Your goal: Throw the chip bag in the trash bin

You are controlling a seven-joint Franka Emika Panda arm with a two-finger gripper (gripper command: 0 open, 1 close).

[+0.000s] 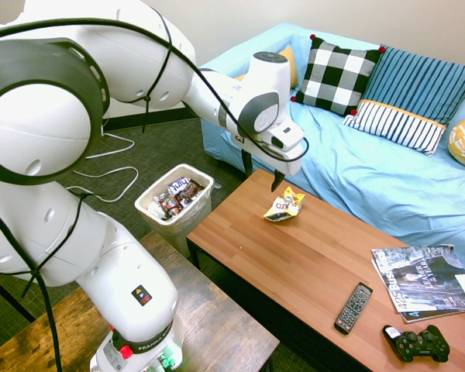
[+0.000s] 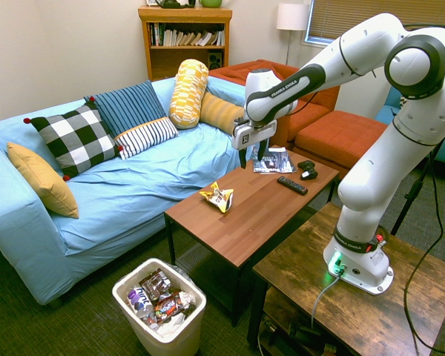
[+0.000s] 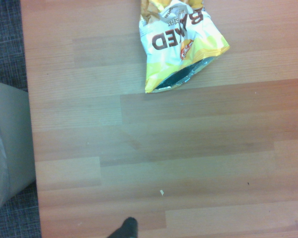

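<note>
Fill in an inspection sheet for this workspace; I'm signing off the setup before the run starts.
Surface: wooden coffee table, level.
Job's things: chip bag lies crumpled on the table; trash bin stands on the floor at the table's end, holding wrappers.
Clutter: remote, game controller, magazines.
Pincer: pincer open, empty, above the table, to the side of the bag.
Cables: nothing seen on the table.
Surroundings: blue sofa with cushions.

My arm is glossy white plastic. The chip bag looks like crinkly, shiny foil, the coffee table is smooth wood-grain planks with a satin finish. The trash bin is matt white plastic with a thin clear liner, the sofa has soft blue cloth, the floor is rough dark carpet.
</note>
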